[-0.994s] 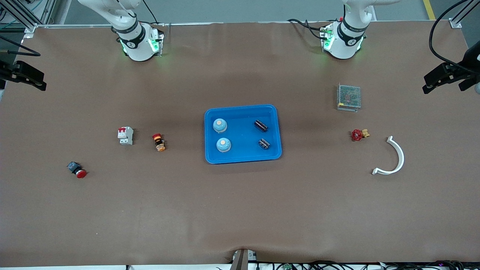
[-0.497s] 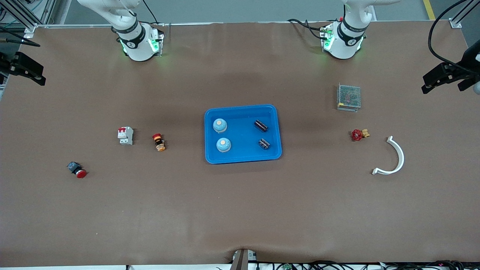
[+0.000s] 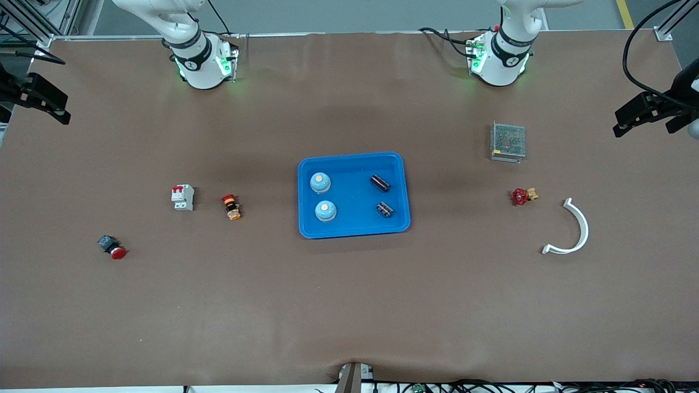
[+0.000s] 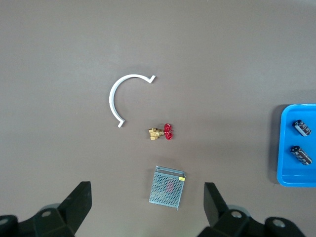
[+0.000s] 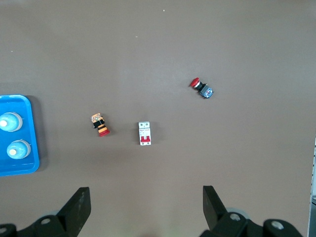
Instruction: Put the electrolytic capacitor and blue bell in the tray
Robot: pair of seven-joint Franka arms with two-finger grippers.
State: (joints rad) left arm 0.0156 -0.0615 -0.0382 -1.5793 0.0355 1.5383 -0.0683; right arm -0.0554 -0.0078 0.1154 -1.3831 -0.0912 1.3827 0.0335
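The bright-blue tray [image 3: 352, 229] sits mid-table. In it stand two blue bells [image 3: 320, 182] [image 3: 325, 210], toward the right arm's end. Two dark electrolytic capacitors [image 3: 380, 183] [image 3: 385, 209] lie in it toward the left arm's end. The left wrist view shows the tray's rim [image 4: 284, 148] and the capacitors [image 4: 302, 127]. The right wrist view shows the tray [image 5: 30, 143] and the bells [image 5: 11, 122]. My left gripper [image 3: 620, 123] [image 4: 147, 184] hangs open and empty, high over the left arm's end of the table. My right gripper [image 3: 63, 109] [image 5: 145, 188] hangs open and empty over the right arm's end.
At the left arm's end lie a metal mesh box [image 3: 508, 141], a red-handled valve [image 3: 521, 196] and a white curved piece [image 3: 576, 229]. At the right arm's end are a white circuit breaker [image 3: 183, 197], an orange-black button [image 3: 231, 207] and a red push button [image 3: 112, 247].
My right gripper has drifted a little at the table's end. The left gripper has barely moved. Nothing on the table has shifted.
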